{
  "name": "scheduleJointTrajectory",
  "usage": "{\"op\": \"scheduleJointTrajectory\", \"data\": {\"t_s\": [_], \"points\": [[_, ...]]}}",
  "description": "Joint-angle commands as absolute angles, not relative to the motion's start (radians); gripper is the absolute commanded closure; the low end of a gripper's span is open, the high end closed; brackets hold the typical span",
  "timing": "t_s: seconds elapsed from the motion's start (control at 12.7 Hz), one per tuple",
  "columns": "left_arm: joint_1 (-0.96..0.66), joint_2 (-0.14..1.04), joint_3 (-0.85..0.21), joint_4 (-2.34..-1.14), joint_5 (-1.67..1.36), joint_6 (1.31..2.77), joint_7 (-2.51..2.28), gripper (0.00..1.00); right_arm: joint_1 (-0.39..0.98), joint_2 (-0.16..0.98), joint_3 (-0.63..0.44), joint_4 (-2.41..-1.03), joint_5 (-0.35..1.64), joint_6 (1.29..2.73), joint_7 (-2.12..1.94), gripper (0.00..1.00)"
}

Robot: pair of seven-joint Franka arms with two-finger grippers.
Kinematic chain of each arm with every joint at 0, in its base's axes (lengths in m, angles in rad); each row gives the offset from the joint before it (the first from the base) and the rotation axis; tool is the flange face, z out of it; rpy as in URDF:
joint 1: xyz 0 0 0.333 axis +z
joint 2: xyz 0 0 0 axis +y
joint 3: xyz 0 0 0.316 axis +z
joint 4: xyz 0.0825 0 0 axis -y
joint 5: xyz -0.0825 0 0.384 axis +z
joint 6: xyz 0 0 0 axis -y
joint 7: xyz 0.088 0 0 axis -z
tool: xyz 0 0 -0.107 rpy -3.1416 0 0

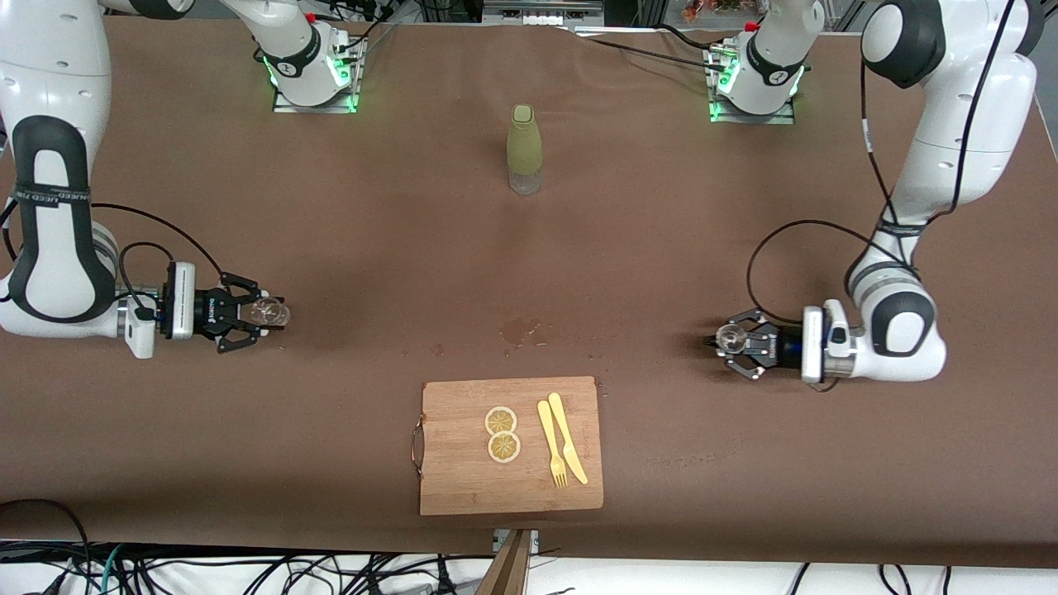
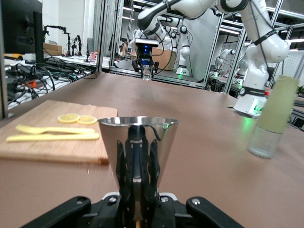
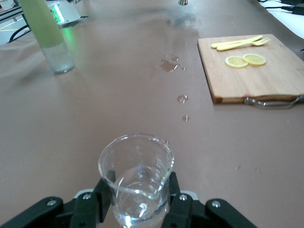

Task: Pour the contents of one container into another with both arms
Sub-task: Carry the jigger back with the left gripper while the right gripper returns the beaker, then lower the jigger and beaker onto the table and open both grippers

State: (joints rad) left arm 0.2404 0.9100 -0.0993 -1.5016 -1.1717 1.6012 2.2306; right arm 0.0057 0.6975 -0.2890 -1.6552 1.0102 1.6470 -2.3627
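Both arms sit low at their own ends of the table (image 1: 661, 248), well apart, each still gripping a vessel upright to set it down after the pour. Right gripper (image 1: 263, 314) is clamped on a clear glass beaker (image 3: 136, 175) holding some water; left gripper (image 1: 727, 339) is clamped on an empty-looking steel cup (image 2: 138, 142), likely the one poured from. Between them: cutting board (image 1: 463, 479), green bottle (image 1: 525, 149), spill drops (image 3: 168, 64).
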Motion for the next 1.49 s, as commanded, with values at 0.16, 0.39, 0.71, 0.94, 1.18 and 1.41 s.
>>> {"op": "scheduleJointTrajectory", "data": {"t_s": [0.16, 0.39, 0.71, 0.94, 1.18, 1.41], "points": [[0.301, 0.873, 0.041, -1.54, -1.144, 1.432, 2.229, 1.0, -0.063, 0.779, -0.272, -1.647, 1.077, 1.632, -2.454, 0.62], [0.334, 0.882, 0.071, -1.551, -1.091, 1.405, 2.333, 1.0, -0.066, 0.83, -0.272, -1.646, 1.111, 1.637, -2.499, 0.61], [0.36, 0.91, 0.071, -1.609, -1.104, 1.385, 2.477, 1.0, -0.069, 0.844, -0.272, -1.634, 1.108, 1.646, -2.507, 0.6], [0.376, 0.911, 0.074, -1.65, -1.095, 1.376, 2.568, 1.0, -0.069, 0.85, -0.273, -1.634, 1.106, 1.663, -2.51, 0.53], [0.376, 0.922, 0.086, -1.652, -1.091, 1.37, 2.625, 1.0, -0.071, 0.859, -0.273, -1.631, 1.108, 1.669, -2.514, 0.52], [0.376, 0.951, 0.091, -1.655, -1.089, 1.371, 2.669, 1.0, -0.072, 0.871, -0.275, -1.626, 1.108, 1.672, -2.516, 0.51]]}}
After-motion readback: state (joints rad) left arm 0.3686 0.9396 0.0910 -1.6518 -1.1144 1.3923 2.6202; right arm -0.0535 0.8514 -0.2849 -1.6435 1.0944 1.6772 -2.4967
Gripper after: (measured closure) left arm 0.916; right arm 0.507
